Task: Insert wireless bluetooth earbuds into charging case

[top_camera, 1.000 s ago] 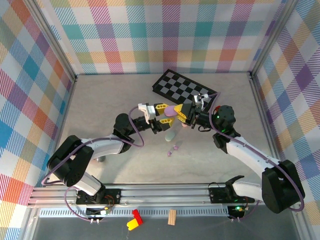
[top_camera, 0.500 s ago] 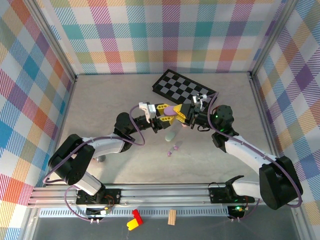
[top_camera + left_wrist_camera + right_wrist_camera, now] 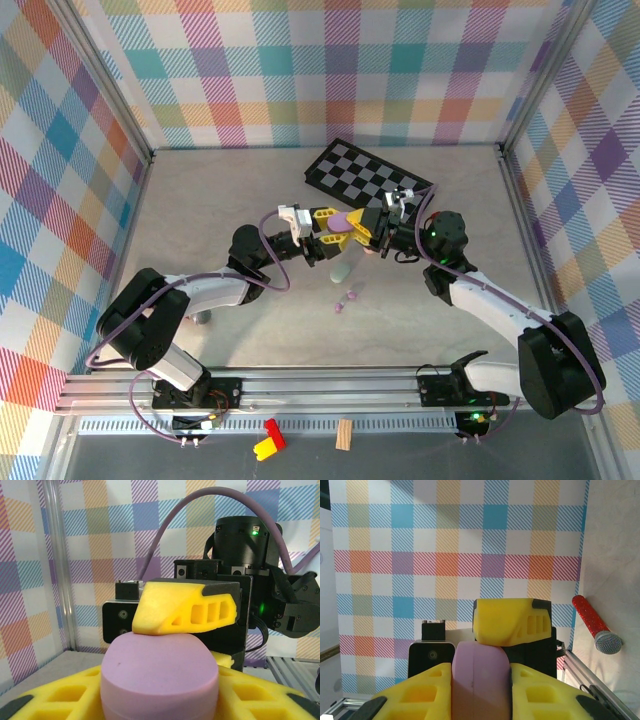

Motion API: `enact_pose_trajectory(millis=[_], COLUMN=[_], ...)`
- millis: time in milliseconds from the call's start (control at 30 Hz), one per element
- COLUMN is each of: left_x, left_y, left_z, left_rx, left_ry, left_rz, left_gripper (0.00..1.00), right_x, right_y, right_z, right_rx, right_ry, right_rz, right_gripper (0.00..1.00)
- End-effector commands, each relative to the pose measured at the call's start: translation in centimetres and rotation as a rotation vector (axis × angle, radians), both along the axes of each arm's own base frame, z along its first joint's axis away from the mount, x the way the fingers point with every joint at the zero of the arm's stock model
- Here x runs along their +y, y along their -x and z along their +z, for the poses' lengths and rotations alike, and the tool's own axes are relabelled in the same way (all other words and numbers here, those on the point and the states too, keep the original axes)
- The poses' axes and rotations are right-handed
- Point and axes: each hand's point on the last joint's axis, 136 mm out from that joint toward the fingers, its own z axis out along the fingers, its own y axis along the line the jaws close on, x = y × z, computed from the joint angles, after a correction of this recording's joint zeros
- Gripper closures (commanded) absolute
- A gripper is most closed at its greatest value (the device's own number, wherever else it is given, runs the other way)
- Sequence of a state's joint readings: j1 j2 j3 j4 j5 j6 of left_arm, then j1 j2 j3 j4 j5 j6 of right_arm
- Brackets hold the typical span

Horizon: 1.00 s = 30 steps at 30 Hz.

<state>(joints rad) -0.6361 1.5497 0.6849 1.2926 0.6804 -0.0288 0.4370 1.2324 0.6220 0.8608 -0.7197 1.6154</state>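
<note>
Purple case (image 3: 343, 218) clamped: left end effector (image 3: 328, 222), right end effector (image 3: 358, 228) | earbuds (image 3: 346, 299) apart (tabletop (image 3: 220, 220), base-side)

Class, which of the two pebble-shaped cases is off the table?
The purple case, gripped between the left end effector and right end effector; the pale case lies on the table.

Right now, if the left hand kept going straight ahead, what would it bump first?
The purple charging case, between the fingers of the left hand, comes first; just beyond, the right hand faces it, holding the same case.
</note>
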Motion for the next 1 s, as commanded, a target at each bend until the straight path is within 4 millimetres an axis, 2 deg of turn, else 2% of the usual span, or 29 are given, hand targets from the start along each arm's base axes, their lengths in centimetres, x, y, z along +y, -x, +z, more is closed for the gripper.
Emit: enact_pose_trajectory(millis=[0, 167, 233, 267, 367, 433, 500, 567, 700, 833, 967], left_x=[-0.1, -0.2, -0.2, -0.2, 0.1, 0.5, 1.0, 1.4, 2.1, 2.5, 2.6], left_y=[0.9, 0.9, 0.8, 0.7, 0.9, 1.1, 1.1, 1.6, 3.3, 5.2, 6.3], left_z=[1.2, 1.0, 1.0, 1.0, 1.3, 1.3, 0.9, 0.4, 0.1, 0.1, 0.0], left_rx=[-0.078, -0.080, -0.076, -0.073, -0.056, -0.038, -0.017, 0.002, 0.026, 0.051, 0.073], left_ry=[0.020, 0.015, 0.016, 0.018, 0.024, 0.023, 0.019, 0.008, -0.018, -0.051, -0.078], left_rz=[-0.037, -0.042, -0.039, -0.038, -0.046, -0.055, -0.052, -0.071, -0.162, -0.259, -0.313], left_gripper=[0.60, 0.64, 0.65, 0.65, 0.65, 0.65, 0.65, 0.67, 0.67, 0.68, 0.68], right_x=[-0.2, -0.1, -0.2, -0.2, -0.5, -0.9, -1.3, -1.7, -2.4, -2.3, -1.4], right_y=[0.4, 0.4, 0.5, 0.5, 0.6, 0.6, 0.6, 0.7, 2.0, 4.7, 7.2], right_z=[0.8, 1.0, 1.1, 1.2, 0.8, 0.1, 0.0, 0.1, 1.0, 1.9, 2.0], right_rx=[-0.034, -0.032, -0.042, -0.054, -0.096, -0.126, -0.176, -0.261, -0.549, -0.857, -1.081], right_ry=[-0.017, -0.020, -0.018, -0.014, 0.070, 0.173, 0.251, 0.343, 0.535, 0.704, 0.767], right_rz=[0.000, 0.006, 0.004, 0.000, -0.033, -0.066, -0.085, -0.096, -0.065, 0.048, 0.160], right_gripper=[0.82, 0.82, 0.78, 0.72, 0.43, 0.31, 0.24, 0.19, 0.17, 0.14, 0.11])
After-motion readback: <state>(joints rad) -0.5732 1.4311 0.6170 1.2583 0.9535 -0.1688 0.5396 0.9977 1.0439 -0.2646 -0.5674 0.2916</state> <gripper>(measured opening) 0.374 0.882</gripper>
